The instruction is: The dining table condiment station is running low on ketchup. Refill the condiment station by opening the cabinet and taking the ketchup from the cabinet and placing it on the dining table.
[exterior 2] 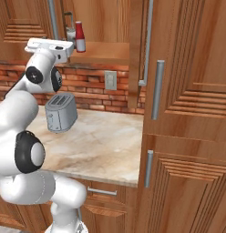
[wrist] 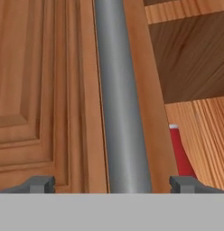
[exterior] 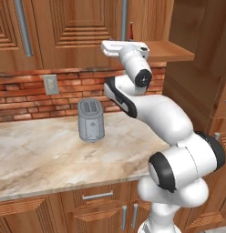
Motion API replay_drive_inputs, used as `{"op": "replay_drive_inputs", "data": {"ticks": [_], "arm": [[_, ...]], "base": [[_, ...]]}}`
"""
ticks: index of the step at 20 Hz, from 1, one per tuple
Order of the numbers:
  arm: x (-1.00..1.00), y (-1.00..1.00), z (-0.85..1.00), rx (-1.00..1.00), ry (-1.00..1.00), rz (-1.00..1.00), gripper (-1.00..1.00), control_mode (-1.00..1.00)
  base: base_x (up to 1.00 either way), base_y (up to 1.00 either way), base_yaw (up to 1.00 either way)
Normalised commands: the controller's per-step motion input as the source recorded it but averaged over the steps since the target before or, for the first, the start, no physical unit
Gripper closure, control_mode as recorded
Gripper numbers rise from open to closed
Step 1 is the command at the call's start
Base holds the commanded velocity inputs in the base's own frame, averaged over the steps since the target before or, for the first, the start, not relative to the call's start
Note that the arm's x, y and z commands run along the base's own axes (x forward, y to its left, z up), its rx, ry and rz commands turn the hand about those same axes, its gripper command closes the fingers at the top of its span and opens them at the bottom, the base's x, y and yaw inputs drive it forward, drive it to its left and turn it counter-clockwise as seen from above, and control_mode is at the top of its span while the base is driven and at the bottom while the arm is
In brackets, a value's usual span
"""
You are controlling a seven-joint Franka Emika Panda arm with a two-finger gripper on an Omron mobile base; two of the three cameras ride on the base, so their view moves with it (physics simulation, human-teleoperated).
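Hand view: one pincer (wrist: 112,184) spread wide (holding nothing) around one cabinet (wrist: 37,90) handle (wrist: 120,99); one ketchup (wrist: 179,153) beyond.

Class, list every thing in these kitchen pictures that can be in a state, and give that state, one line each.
Upper wooden wall cabinet: right door swung open, left door closed.
Small red ketchup bottle with pale cap: upright on the cabinet shelf.
Robot's pincer: open, fingers either side of the closed door's silver bar handle, holding nothing.
Grey metal toaster: upright, slots empty.
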Motion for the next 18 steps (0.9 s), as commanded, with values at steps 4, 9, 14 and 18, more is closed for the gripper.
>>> {"op": "replay_drive_inputs", "data": {"ticks": [4,9,14,18], "arm": [[0.36,0.00,0.00,0.00,0.01,0.04,1.00,-1.00],[0.36,0.03,0.00,0.00,0.06,0.03,1.00,-1.00],[0.25,0.07,0.00,0.00,0.01,0.07,1.00,-1.00],[0.04,0.22,-0.02,0.00,0.00,0.09,1.00,-1.00]], "base": [[0.00,0.00,0.00],[0.00,0.00,0.00],[0.00,0.00,0.00],[0.00,0.00,0.00]]}}
